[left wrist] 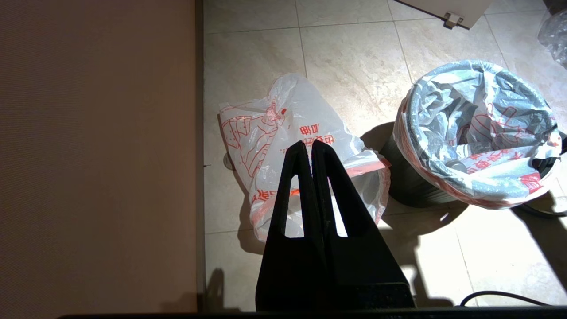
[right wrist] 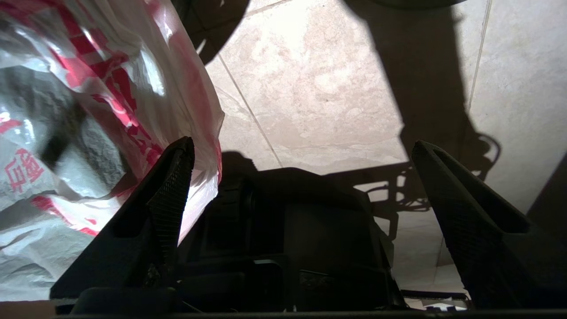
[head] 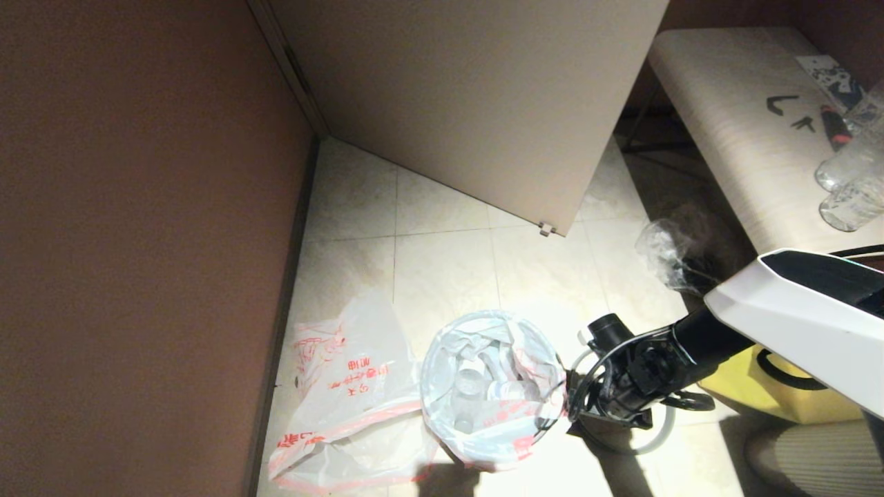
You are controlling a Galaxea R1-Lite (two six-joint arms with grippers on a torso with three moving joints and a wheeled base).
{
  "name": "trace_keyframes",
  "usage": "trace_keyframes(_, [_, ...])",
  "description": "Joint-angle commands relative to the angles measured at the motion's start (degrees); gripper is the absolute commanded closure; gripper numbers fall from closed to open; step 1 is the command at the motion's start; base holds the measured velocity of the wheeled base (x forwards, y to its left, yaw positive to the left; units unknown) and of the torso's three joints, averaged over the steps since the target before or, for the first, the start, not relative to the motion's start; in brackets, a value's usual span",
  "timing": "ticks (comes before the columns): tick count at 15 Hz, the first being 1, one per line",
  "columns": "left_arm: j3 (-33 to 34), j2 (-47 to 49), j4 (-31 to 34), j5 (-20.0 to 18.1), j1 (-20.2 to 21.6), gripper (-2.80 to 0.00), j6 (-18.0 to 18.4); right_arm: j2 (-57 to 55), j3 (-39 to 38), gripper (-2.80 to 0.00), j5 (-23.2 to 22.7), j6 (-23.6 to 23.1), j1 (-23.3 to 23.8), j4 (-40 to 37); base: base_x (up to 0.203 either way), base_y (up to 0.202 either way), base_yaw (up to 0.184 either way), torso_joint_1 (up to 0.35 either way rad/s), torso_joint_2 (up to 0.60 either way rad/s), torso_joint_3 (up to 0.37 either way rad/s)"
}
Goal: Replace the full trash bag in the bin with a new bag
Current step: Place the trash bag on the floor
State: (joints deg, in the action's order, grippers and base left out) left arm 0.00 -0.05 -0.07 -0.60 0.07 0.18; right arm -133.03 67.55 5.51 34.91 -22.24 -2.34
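Right gripper [right wrist: 301, 186] spread wide beside the bin [left wrist: 407, 186], grasping nothing; left gripper [left wrist: 305, 148] clenched, empty. Full trash bag [head: 492, 386] not yet removed; new bag [head: 349, 393] lies slack on floor alongside

A pale tiled floor [head: 442, 269] was seen, bounded on the left by a brown wall [head: 138, 241] and at the back by a beige panel [head: 476, 96]. A light bench [head: 739, 131] was set at the right, with clear bottles [head: 853, 179] laid on it (beside dark marks and a printed card). A small clear bag [head: 666, 252] and a yellow tote [head: 773, 383] were found on the floor below it.
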Motion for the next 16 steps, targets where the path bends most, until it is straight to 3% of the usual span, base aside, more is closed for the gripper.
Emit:
trace_keyframes(1, [0.1, 0.0, 0.0, 0.0, 0.0, 0.0, 0.0, -0.7, 0.0, -2.8, 0.1, 0.1, -0.3, -0.2, 0.0, 0.0, 0.0, 0.0, 0.0, 0.0])
trace_keyframes(16, [0.1, 0.0, 0.0, 0.0, 0.0, 0.0, 0.0, -6.2, 5.2, -2.8, 0.4, -1.2, -0.4, 0.2, 0.0, 0.0, 0.0, 0.0, 0.0, 0.0])
